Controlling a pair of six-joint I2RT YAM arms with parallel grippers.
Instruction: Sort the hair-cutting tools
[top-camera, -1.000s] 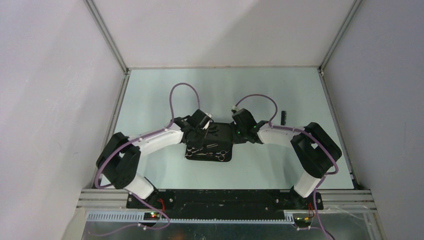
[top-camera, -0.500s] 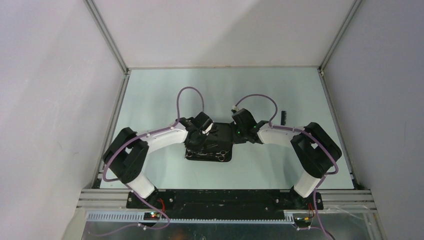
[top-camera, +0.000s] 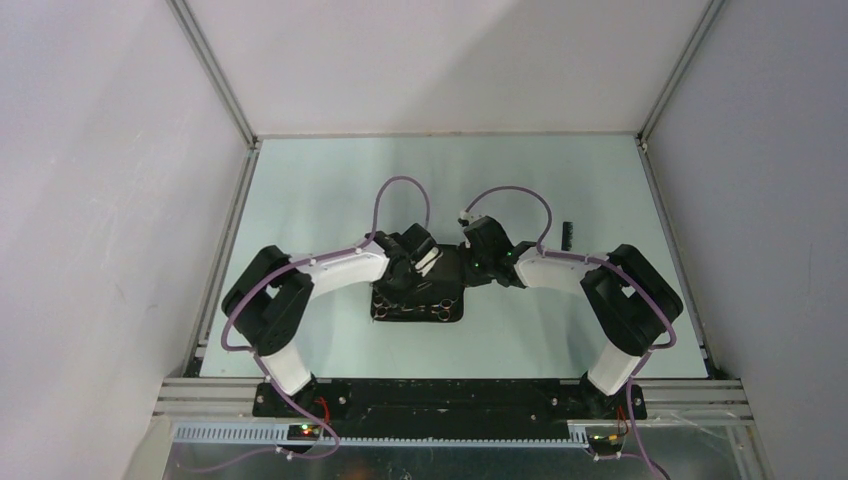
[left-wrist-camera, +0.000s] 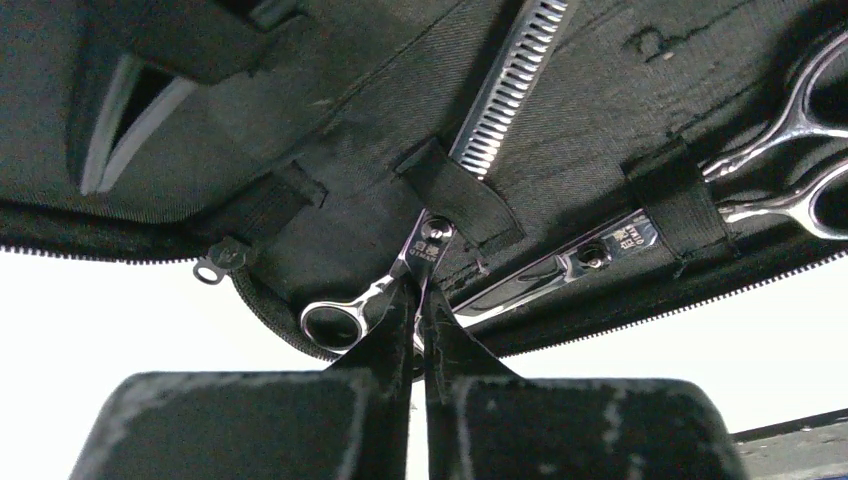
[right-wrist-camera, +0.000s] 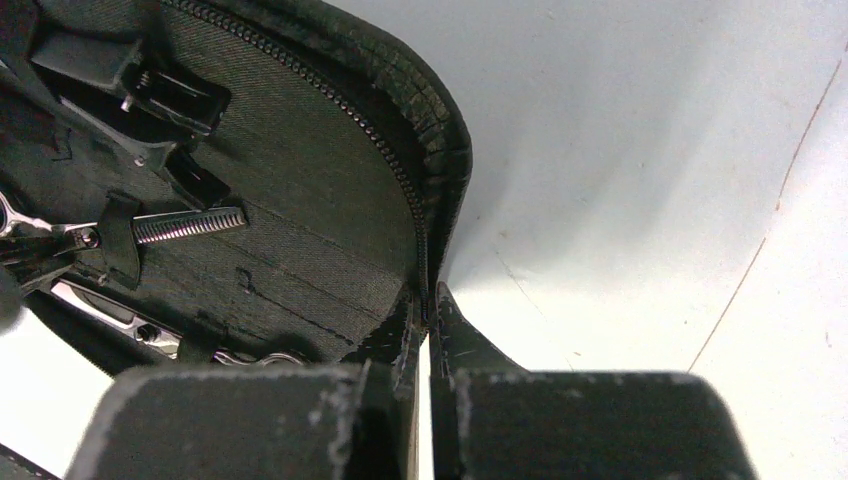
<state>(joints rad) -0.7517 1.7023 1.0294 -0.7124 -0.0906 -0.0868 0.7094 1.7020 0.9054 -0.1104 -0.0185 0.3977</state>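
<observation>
Silver thinning scissors, tucked under a black elastic loop inside the open zip case, toothed blade running up the lining, one ring handle poking out past the zipper edge. Pinched at the shank, between that ring and the pivot, by the left fingers, closed tight on the metal. Just beside, a second pair of scissors, also silver, lying flat under a loop of its own. Black clips fastened farther in on the same lining, seen from the right wrist. A small zip pull dangling at the zipper line close to the ring handle.

At the case's right side, the right fingers clamped shut on the zipper rim, just where the curved flap rises off the desk.

From above: case in the middle of the pale desk, both pairs of scissors along its near strip, left arm bending in from the left and right arm from the right, wrists close together over the case's far half. Well apart, toward the far right of the desk, a slim black piece lying alone (comb or clip, too small to tell).
</observation>
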